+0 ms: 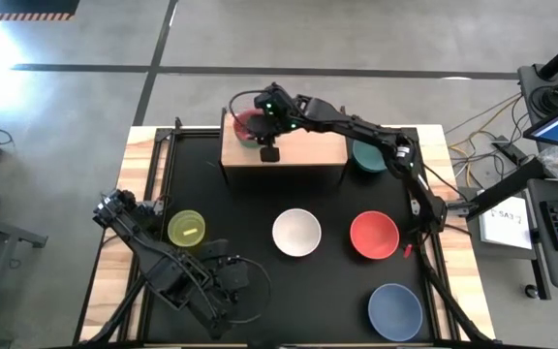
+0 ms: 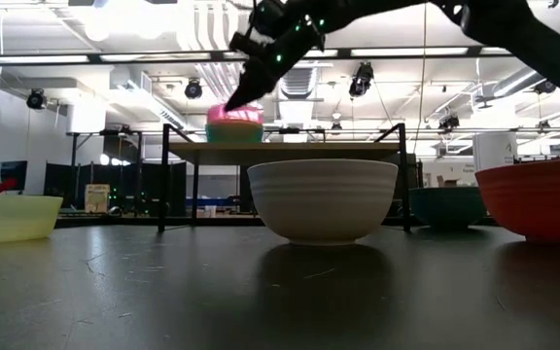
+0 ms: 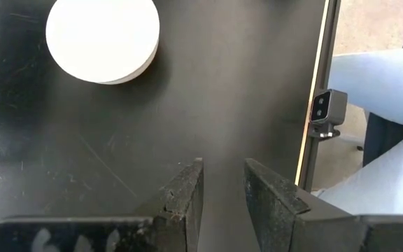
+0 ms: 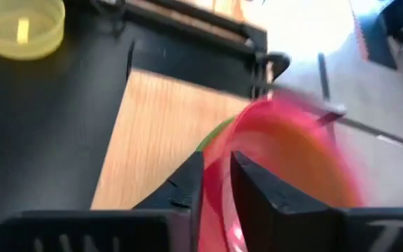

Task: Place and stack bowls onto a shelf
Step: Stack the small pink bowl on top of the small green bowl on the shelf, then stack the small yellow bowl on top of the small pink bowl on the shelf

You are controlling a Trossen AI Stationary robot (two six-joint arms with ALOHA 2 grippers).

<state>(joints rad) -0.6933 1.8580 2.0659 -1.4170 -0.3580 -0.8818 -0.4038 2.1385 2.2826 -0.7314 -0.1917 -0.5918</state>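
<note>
A pink bowl [image 1: 248, 124] sits nested in a green bowl [image 2: 233, 134] at the left end of the light-wood shelf [image 1: 303, 150]. My right gripper [image 4: 217, 175] reaches over the shelf from the right, slanting down, with a narrow gap between its fingers. The pink bowl's rim [image 4: 215, 157] runs through that gap. My left gripper [image 3: 222, 183] hangs open above bare black tabletop near the front left, with nothing between its fingers. My right gripper stands with one finger inside the pink bowl and one outside, astride the rim [image 4: 215, 157] on the same side as the green bowl's visible edge. Whether the fingers touch the rim I cannot tell. The bowl rests upright in the green bowl.
On the black tabletop stand a yellow bowl [image 1: 186, 228], a white bowl [image 1: 296, 233], a red bowl [image 1: 374, 236] and a periwinkle-blue bowl [image 1: 395, 310]. A teal bowl [image 1: 366, 155] sits right of the shelf, partly under the right arm. The shelf's middle and right end are bare.
</note>
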